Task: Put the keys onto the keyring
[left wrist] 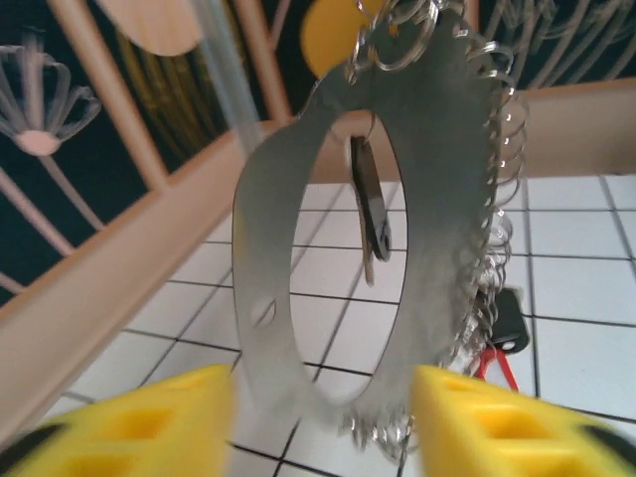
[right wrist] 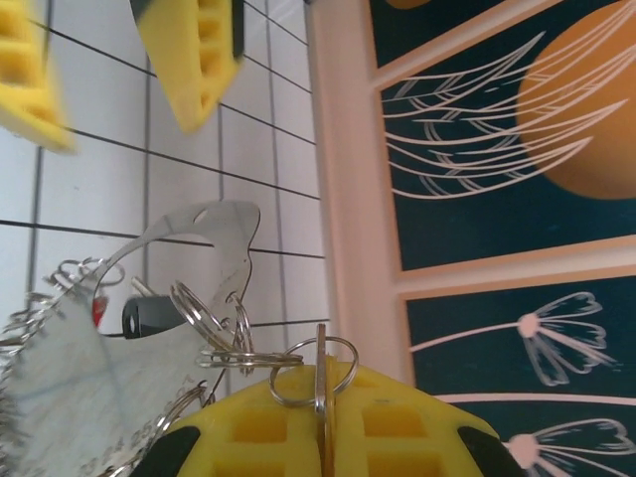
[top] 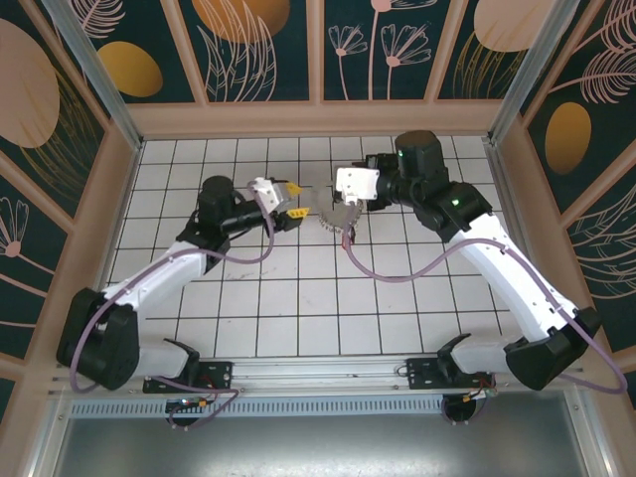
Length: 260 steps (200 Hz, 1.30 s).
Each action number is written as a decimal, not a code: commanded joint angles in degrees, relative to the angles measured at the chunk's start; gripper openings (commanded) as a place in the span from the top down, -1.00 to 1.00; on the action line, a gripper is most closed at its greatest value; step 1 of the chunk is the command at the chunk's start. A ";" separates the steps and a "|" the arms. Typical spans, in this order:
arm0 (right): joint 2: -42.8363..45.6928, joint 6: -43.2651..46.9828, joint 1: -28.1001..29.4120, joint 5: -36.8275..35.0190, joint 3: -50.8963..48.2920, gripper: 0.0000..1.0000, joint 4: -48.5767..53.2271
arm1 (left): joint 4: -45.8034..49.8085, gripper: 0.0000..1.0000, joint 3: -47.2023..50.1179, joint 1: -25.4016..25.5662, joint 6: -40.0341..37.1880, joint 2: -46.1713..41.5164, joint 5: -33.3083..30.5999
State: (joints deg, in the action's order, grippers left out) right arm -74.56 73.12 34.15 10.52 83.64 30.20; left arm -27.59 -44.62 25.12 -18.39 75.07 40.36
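Note:
The keyring (left wrist: 437,199), a big flat metal hoop fringed with small split rings, hangs upright above the tiles. In the top view the keyring (top: 331,217) sits between both arms. My left gripper (left wrist: 323,422) is open, its yellow fingers (left wrist: 497,427) standing just short of the hoop without touching it. My right gripper (right wrist: 321,383) is shut on a thin key of the keys (right wrist: 321,348). That key's ring chains through further split rings (right wrist: 214,318) to a hole in the hoop (right wrist: 79,388). A dark key (left wrist: 370,214) hangs in the hoop's opening.
A black fob (left wrist: 509,318) and a red tag (left wrist: 494,363) dangle from the hoop's far side. The wooden wall rail (right wrist: 343,179) runs close to my right gripper. White tiled floor (top: 298,298) spreads below, walled on three sides.

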 commanded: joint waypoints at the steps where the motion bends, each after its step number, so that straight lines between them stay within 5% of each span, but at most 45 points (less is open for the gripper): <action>1: -1.52 4.79 -0.34 -1.93 6.50 1.00 -0.35 | -12.34 -0.98 5.52 -0.18 3.57 -5.96 -7.26; 35: -3.91 6.20 -0.17 -1.76 11.45 1.00 0.65 | -4.55 -0.98 5.07 -1.18 0.21 -10.27 -13.04; 88: -3.66 1.31 0.14 2.24 5.31 1.00 -2.28 | -1.02 -0.97 5.22 -7.98 14.63 -13.21 -39.53; 134: -7.95 -12.25 3.88 11.63 -0.32 1.00 -11.52 | 4.99 -0.98 4.45 -17.90 24.19 -11.90 -43.66; 165: -16.14 -22.65 7.49 14.44 0.53 1.00 -19.33 | 7.23 -0.98 5.53 -19.42 27.70 -12.18 -54.67; 230: -28.95 -41.47 12.14 13.73 -0.40 1.00 -37.31 | 8.40 -0.98 7.17 -22.92 26.67 -11.88 -55.63; 260: -32.70 -46.34 8.95 10.62 -1.61 1.00 -37.97 | 8.77 -0.98 6.59 -23.15 23.69 -10.96 -53.89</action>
State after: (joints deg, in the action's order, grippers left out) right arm -105.73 34.54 45.95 22.57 82.74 -0.69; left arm -19.44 -37.85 2.50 7.57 63.29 -14.09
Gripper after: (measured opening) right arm 0.074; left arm 0.988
